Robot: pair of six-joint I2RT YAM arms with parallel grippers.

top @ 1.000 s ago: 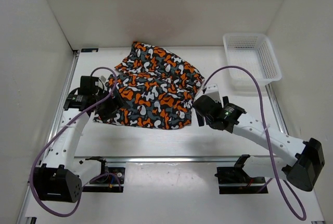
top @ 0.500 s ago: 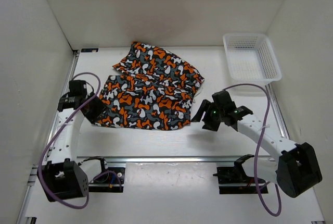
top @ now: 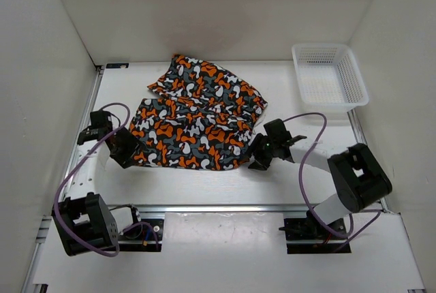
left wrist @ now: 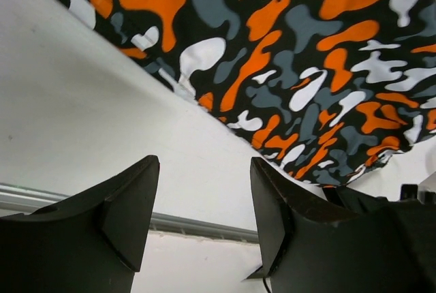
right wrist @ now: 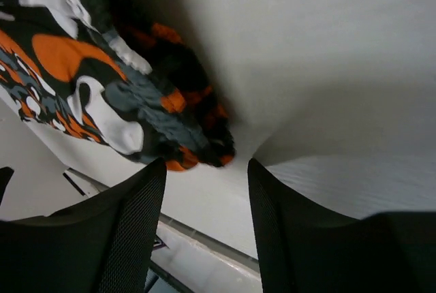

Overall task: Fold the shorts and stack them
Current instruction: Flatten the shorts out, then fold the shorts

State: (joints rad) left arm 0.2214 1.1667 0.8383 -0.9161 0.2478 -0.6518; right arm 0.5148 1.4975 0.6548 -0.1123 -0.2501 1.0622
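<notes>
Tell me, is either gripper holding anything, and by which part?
Nothing is held. The left gripper and the right gripper stand open, empty, beside the shorts.

Top cam: fixed high behind my arm bases, looking down on the whole table (top: 204, 187). Left wrist cam looks past my left gripper (left wrist: 203, 163), low and close on the shorts (left wrist: 306, 54) at their near-left hem. Right wrist cam looks past my right gripper (right wrist: 206, 163), tight on their near-right corner. Top view covers both spots.

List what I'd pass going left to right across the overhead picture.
left tool → shorts → right tool → white mesh basket
</notes>
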